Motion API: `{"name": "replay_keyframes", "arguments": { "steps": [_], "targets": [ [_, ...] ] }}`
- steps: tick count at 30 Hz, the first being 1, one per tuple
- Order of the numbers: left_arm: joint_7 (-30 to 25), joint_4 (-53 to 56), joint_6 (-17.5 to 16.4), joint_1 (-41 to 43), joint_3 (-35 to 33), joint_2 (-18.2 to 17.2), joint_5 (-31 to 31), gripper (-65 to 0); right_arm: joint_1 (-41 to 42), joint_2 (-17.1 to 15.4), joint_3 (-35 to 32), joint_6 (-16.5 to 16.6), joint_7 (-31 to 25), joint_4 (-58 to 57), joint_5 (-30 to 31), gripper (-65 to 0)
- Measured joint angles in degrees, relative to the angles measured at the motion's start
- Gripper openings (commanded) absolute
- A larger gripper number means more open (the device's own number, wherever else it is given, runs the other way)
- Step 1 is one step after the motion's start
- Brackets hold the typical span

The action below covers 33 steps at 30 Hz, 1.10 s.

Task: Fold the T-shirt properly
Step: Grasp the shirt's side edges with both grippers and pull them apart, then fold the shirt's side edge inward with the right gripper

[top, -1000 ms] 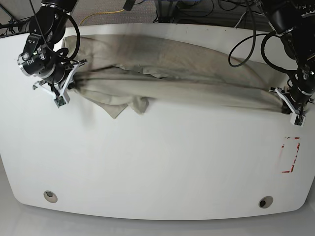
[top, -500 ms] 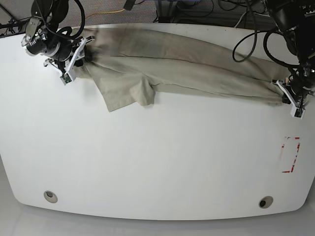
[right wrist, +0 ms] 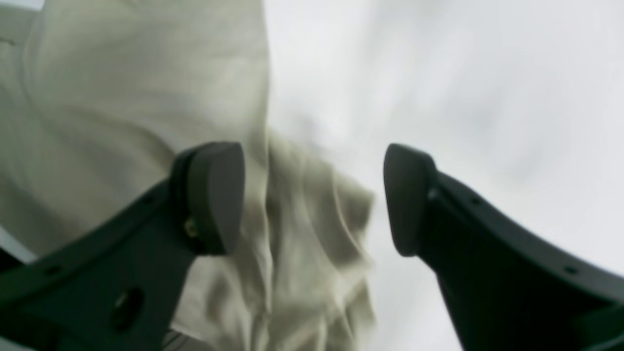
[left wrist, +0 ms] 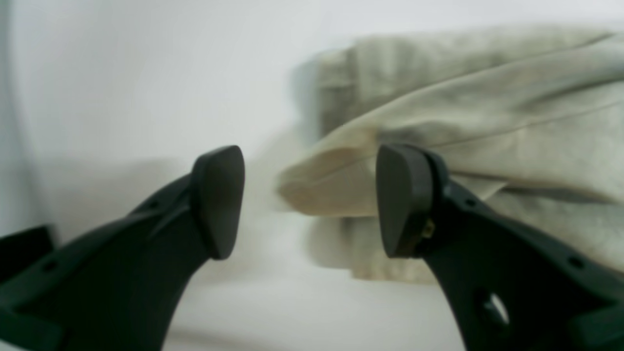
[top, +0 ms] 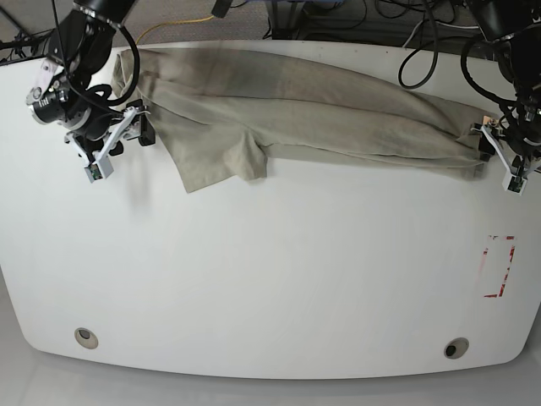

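Note:
The beige T-shirt point(top: 296, 101) lies in a long wrinkled band along the back of the white table point(top: 279, 279), one sleeve flap point(top: 220, 156) hanging toward the front. My right gripper point(top: 127, 139) is at the shirt's end on the base view's left, open, with cloth point(right wrist: 122, 122) loose behind one of the fingers point(right wrist: 214, 195). In its own wrist view that right gripper point(right wrist: 312, 200) pinches nothing. My left gripper point(top: 499, 161) stands open at the shirt's other end. Seen from its wrist, the left gripper point(left wrist: 309, 202) has a folded shirt corner point(left wrist: 331, 185) lying free between its fingers.
A red marked rectangle point(top: 499, 266) sits on the table near the base view's right edge. Two round holes point(top: 84, 337) point(top: 456, 347) lie near the front edge. Cables point(top: 423, 68) hang over the back right corner.
Both grippers have gone from shut on the shirt's ends to open. The shirt has dropped and settled flatter on the table. The right arm has stayed in nearly the same place.

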State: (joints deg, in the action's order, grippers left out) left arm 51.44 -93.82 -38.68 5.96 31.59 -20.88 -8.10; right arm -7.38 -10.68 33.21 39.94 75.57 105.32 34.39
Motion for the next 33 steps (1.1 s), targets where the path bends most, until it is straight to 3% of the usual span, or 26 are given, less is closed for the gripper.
{"name": "replay_keyframes", "arguments": {
  "steps": [5, 11, 17, 22, 26, 27, 29, 33],
  "targets": [
    [0.2, -5.8, 0.0, -0.7, 0.0, -0.1, -0.9, -26.4, 6.3, 0.2, -5.0, -0.1, -1.5, -9.0, -0.2, -26.3],
    [1.4, -6.1, -0.2, -0.1, -0.2, 2.8, -0.5, -26.5, 11.3, 0.6, -12.3, 0.1, -6.1, -18.1, 0.6, -26.3],
    [1.2, -6.1, -0.2, -0.2, 0.0, 2.6, -0.4, -26.5, 10.9, 1.4, -12.6, 0.0, -9.7, -23.2, 0.2, -26.3],
    [1.3, -5.9, -0.2, 0.5, 0.0, 2.6, -0.4, -26.5, 11.4, 1.2, -17.3, 0.0, -14.6, -25.3, 0.5, -26.5],
    [1.3, -5.9, -0.2, 0.5, 0.0, 2.6, -0.3, -26.5, 11.1, 1.4, -19.6, 0.2, -15.4, -25.6, 1.2, -27.1],
    [1.3, -5.9, -0.2, 0.5, 0.0, 2.6, -0.3, -26.5, 11.1, 1.3, -19.7, 0.2, -15.4, -25.6, 1.2, -28.5],
    [1.3, -5.9, -0.2, 0.6, 0.0, 2.6, -0.3, -26.5, 11.2, 1.3, -20.1, 0.2, -15.4, -25.6, 1.2, -37.3],
    [1.3, -5.9, -0.2, 0.6, 0.0, 2.7, -0.3, -26.5, 11.2, 1.3, -20.2, 0.1, -15.3, -25.7, -0.7, -60.9]
  ]
}}
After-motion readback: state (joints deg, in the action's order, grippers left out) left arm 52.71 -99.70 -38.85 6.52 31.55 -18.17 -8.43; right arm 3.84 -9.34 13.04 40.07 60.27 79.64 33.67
